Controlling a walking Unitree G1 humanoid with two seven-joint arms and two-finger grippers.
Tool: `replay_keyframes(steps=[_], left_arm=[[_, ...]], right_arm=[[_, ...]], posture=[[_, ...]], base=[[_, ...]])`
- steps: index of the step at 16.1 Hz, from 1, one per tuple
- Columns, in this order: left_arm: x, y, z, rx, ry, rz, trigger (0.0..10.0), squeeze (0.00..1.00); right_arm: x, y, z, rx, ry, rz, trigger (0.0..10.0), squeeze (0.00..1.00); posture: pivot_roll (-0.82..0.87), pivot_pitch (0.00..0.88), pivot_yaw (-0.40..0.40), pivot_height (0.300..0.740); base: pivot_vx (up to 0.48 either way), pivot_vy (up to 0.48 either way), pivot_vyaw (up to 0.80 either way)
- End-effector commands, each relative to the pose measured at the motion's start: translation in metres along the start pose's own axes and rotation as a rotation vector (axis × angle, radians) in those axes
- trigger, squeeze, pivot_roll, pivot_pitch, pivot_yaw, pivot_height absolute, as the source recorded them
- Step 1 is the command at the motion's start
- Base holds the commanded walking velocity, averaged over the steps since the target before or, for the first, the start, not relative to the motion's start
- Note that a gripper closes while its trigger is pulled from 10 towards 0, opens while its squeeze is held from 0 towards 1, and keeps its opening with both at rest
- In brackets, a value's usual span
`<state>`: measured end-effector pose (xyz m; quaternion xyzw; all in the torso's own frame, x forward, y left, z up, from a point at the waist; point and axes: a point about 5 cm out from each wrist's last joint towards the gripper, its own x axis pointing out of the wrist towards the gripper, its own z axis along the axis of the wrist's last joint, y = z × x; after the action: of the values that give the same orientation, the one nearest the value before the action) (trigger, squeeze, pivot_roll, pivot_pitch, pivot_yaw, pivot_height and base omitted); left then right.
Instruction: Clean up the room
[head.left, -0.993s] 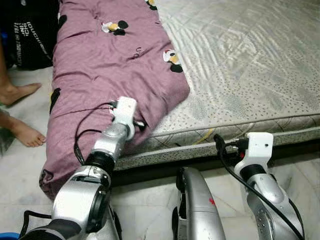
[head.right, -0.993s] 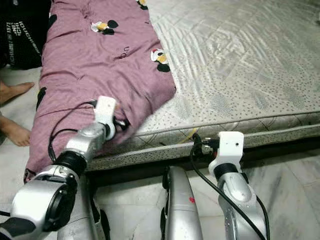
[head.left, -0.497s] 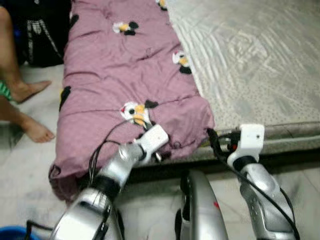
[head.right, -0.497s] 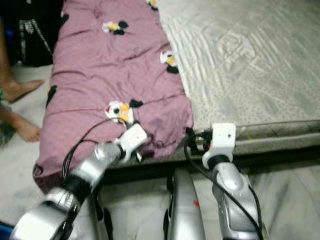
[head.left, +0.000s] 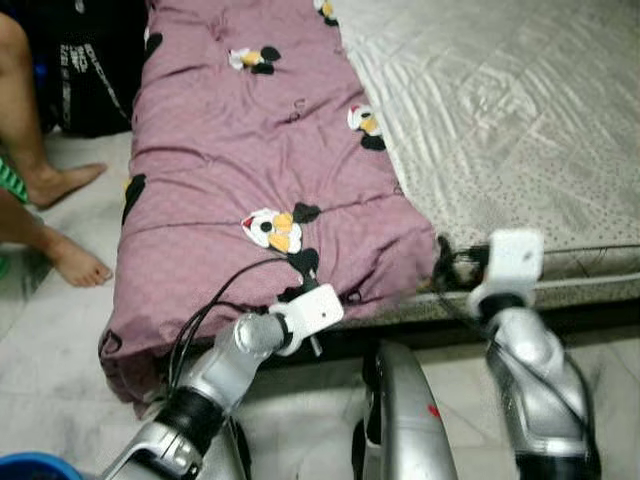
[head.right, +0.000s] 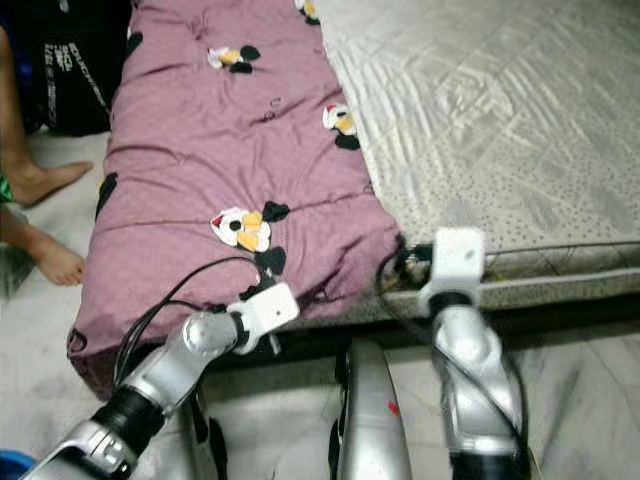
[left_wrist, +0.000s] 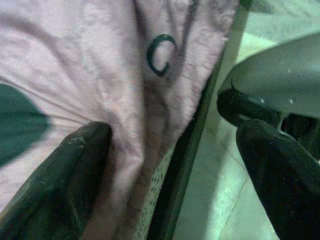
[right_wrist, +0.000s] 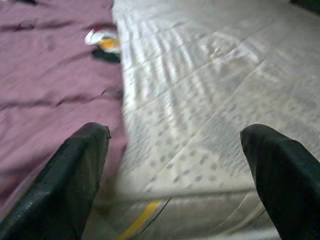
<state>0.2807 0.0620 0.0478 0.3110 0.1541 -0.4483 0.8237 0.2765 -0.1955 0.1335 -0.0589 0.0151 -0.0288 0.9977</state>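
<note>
A purple blanket (head.left: 250, 150) with cartoon prints covers the left strip of a grey quilted mattress (head.left: 520, 120) and hangs over its front and left sides. My left gripper (head.left: 316, 330) is low at the blanket's hanging front edge. In the left wrist view it is open: one finger (left_wrist: 60, 185) rests against the purple cloth and the other sits apart over the floor. My right gripper (head.left: 447, 268) is at the mattress's front edge, beside the blanket's right corner. It is open, with its fingers (right_wrist: 75, 175) wide apart over the mattress.
A person's bare legs and feet (head.left: 45, 180) stand on the tiled floor to the left of the mattress. A black bag (head.left: 90, 70) lies behind them. A blue rim (head.left: 20, 466) shows at the bottom left corner.
The view has shifted. The blanket's near end now reaches the mattress's front edge, with another print showing. My left gripper dropped from on top of it to its edge; the right one came up beside the corner.
</note>
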Motion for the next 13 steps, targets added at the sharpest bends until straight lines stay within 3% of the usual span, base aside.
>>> replay_keyframes(steps=[1,3,5,6,9,12,13], left_arm=[[-0.004,0.000,-0.003,0.005,0.014,0.010,10.0,0.00],[-0.018,0.014,-0.006,-0.005,0.019,0.085,10.0,0.00],[-0.032,0.030,-0.006,-0.015,0.005,0.173,10.0,0.00],[-0.039,0.037,-0.005,-0.024,-0.018,0.222,10.0,0.00],[-0.065,0.051,0.006,-0.089,-0.135,0.405,10.0,0.00],[-0.093,0.054,0.012,-0.207,-0.237,0.590,10.0,0.00],[-0.108,0.055,0.017,-0.293,-0.290,0.709,10.0,0.00]], right_arm=[[0.001,-0.002,-0.005,0.015,0.035,0.072,10.0,0.00],[-0.011,-0.010,-0.022,-0.029,0.156,0.263,10.0,0.00],[-0.020,-0.037,-0.034,-0.082,0.195,0.210,10.0,0.00],[-0.017,-0.040,-0.032,-0.069,0.176,0.185,10.0,0.00],[0.013,-0.018,-0.011,0.021,0.044,0.149,10.0,0.00],[0.040,0.010,0.010,0.131,-0.059,0.159,10.0,0.00],[0.054,0.028,0.017,0.174,-0.070,0.191,10.0,0.00]], posture=[[-0.11,0.079,-0.037,0.533],[-0.11,0.075,-0.036,0.533],[-0.11,0.074,-0.037,0.533],[-0.11,0.075,-0.037,0.533],[-0.03,0.081,-0.038,0.533],[0.02,0.094,-0.042,0.533],[0.07,0.113,-0.053,0.533]], base=[[0.000,0.000,0.00],[0.000,0.000,0.00],[0.000,0.000,0.00],[0.000,0.000,0.00],[0.000,0.000,0.00],[0.000,0.000,0.00],[0.000,0.000,0.00]])
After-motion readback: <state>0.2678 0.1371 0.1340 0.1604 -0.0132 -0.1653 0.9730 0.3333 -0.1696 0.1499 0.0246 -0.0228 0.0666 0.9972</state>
